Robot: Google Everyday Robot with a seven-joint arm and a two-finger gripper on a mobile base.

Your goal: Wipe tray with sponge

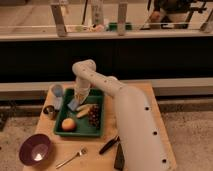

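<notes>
The green tray point(96, 129) lies on the wooden table, left of centre. Inside it are an orange fruit point(68, 124), a yellowish piece of food point(83, 111) and a dark bunch of grapes point(93, 116). The pale blue-grey sponge point(73, 104) sits at the tray's far left inner edge. My gripper point(77, 97) points down right over the sponge, touching or holding it; my white arm reaches in from the lower right.
A light blue cup point(57, 92) stands just left of the tray, with a dark can point(49, 111) in front of it. A purple bowl point(35, 149), a fork point(71, 157) and a black utensil point(108, 145) lie near the table's front edge.
</notes>
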